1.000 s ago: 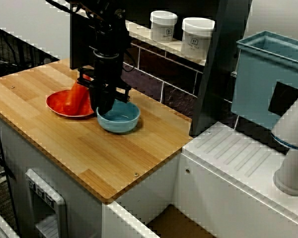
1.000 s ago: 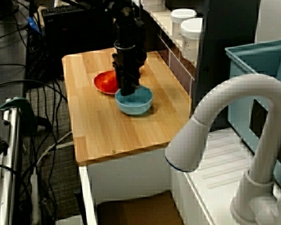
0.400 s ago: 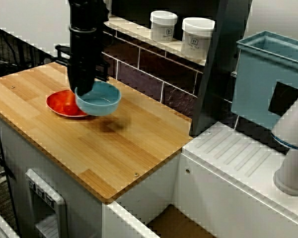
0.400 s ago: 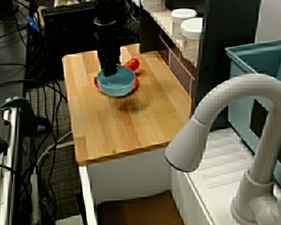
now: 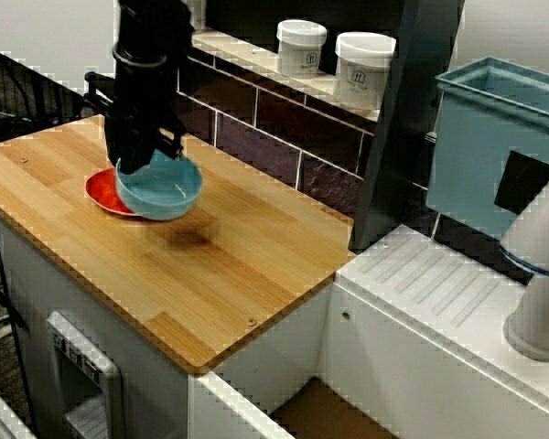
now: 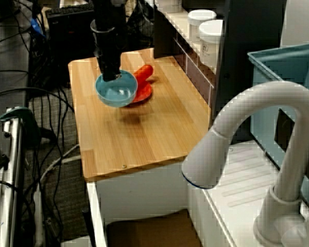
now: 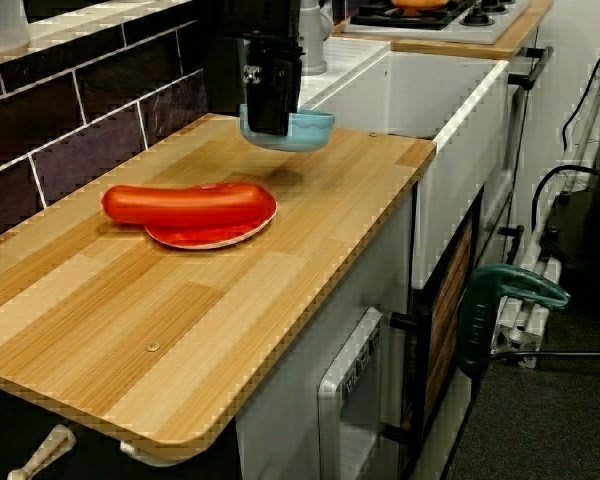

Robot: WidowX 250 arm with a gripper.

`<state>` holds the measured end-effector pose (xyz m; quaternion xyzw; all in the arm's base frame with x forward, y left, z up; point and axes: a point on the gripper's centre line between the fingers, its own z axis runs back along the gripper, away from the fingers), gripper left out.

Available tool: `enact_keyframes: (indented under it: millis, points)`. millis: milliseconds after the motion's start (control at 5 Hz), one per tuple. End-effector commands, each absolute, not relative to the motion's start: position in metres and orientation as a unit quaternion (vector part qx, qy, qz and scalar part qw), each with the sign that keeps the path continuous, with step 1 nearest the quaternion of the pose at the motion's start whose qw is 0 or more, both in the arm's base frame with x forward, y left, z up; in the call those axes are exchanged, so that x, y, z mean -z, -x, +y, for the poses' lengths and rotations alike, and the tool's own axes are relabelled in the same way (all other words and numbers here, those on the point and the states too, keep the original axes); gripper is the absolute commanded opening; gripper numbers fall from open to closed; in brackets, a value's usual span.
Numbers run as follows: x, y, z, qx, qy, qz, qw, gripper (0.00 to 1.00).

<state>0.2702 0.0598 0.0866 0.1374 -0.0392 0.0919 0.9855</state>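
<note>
Farthest left in the view across the desk toward the tiled wall lies the flat round red plate (image 5: 98, 192). In the low view along the desk it carries a long, smooth red sausage-shaped thing (image 7: 185, 203), whose one end sticks out past the rim.

Next comes my black end effector (image 5: 146, 163), pointing down at a slight tilt. It is clamped on the far left rim of the round light-blue bowl (image 5: 165, 190) — one finger inside, the other outside, as far as I can make out. The bowl hangs slightly tilted and clear of the pale wooden desk (image 5: 247, 274), with its dark shadow on the boards underneath. It sits close beside the plate and higher than it; whether it overhangs the plate's edge I cannot tell. In the view past the tap the bowl (image 6: 116, 91) looks empty.

Further right, on the shelf above the dark tiles, stand two white lidded jars (image 5: 301, 46) just beside each other. Well apart from my work is the blue-grey plastic bin (image 5: 476, 146) — and at the far right, the curved white tap (image 5: 540, 274).
</note>
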Motion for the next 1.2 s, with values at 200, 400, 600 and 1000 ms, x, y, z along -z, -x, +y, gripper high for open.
enact_keyframes:
  millis: [200,400,600,1000]
  points:
    - [-0.097,-0.264,0.061,-0.098,-0.198,-0.070,0.973,0.00]
    - [-0.102,-0.263,0.060,-0.096,-0.199,-0.076,0.972,0.00]
    - [-0.107,-0.262,0.062,-0.090,-0.171,-0.062,0.979,0.00]
    - [-0.107,-0.266,0.066,-0.085,-0.134,-0.041,0.986,0.00]
